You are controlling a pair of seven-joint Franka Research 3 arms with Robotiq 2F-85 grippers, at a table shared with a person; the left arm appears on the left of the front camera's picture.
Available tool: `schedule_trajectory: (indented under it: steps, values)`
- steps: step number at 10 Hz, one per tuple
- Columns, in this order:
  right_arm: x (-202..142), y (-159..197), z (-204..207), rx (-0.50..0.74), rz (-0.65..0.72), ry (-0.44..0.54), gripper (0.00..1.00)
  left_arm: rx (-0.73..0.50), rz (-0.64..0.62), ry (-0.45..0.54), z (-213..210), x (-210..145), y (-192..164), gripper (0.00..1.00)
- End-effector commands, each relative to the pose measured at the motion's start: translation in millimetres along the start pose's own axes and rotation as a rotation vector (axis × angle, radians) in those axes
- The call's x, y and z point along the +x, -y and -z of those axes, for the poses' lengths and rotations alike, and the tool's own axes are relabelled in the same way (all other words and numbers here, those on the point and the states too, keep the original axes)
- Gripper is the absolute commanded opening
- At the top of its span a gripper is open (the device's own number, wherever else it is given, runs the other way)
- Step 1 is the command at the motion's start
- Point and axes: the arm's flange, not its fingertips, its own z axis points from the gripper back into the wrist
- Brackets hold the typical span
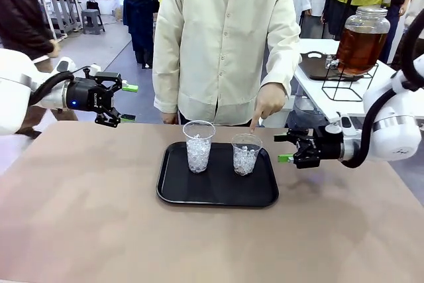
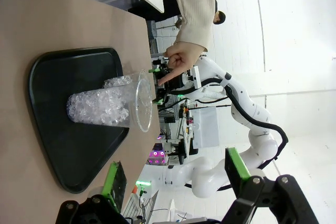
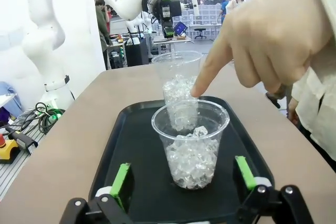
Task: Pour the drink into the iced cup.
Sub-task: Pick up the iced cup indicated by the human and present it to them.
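Two clear plastic cups of ice stand on a black tray (image 1: 173,190): a left cup (image 1: 199,145) and a right cup (image 1: 246,154). A person's hand (image 1: 268,101) points an index finger down at the right cup's rim. The amber drink fills a glass dispenser jar (image 1: 362,39) with a metal lid on a side table at the back right. My left gripper (image 1: 129,103) hangs open above the table, left of the tray. My right gripper (image 1: 285,148) is open just right of the tray, facing the right cup (image 3: 191,145). In the right wrist view the pointing hand (image 3: 273,40) hovers over that cup.
The jar stands on a black wire stand (image 1: 348,84) on a white side table, next to a second dark tray (image 1: 317,65). The person stands close to the table's far edge. The brown tabletop (image 1: 86,217) spreads bare around the tray.
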Motion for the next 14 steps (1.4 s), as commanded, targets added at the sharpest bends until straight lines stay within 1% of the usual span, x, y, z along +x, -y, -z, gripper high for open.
schedule_trajectory:
  steps: [1, 6, 10, 14]
  values:
    - [-6.9, 7.3, 15.8, 0.001, -0.016, 0.01, 1.0, 0.001, 0.002, 0.002, -0.7, 0.1, 1.1, 1.0]
    - [-20.8, 20.6, 41.9, 0.009, -0.003, 0.01, 1.0, 0.001, 0.002, 0.002, -0.7, 0.1, 1.1, 1.0]
    - [-26.2, 25.6, 56.8, 0.014, 0.013, 0.021, 1.0, 0.001, 0.002, 0.002, -0.7, 0.1, 1.1, 1.0]
    - [-28.4, 24.8, 70.2, 0.046, 0.038, 0.025, 1.0, 0.001, 0.002, 0.002, -0.7, 0.1, 1.1, 1.0]
